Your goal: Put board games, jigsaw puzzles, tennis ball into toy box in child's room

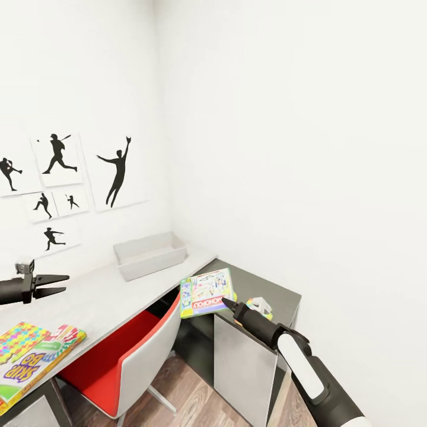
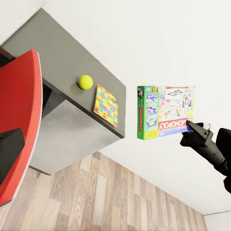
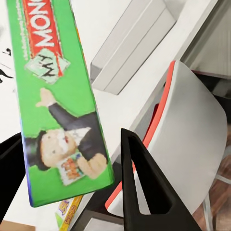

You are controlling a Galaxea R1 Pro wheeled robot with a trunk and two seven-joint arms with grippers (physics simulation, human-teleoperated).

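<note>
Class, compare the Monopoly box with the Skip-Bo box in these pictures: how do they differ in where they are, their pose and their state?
1. The Monopoly box is held in the air by the right gripper; the Skip-Bo box rests on the table.
2. Monopoly hangs tilted above the chair; Skip-Bo lies flat.
3. Monopoly is near the toy box; Skip-Bo sits at the table's near end, beside a jigsaw.

Shared: both are colourful board games outside the toy box.

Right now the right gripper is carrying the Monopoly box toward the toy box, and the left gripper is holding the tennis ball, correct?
Not quite. The left gripper is open and empty in the head view; the tennis ball lies on the dark table beside a jigsaw puzzle in the left wrist view. The right gripper does hold the Monopoly box.
</note>
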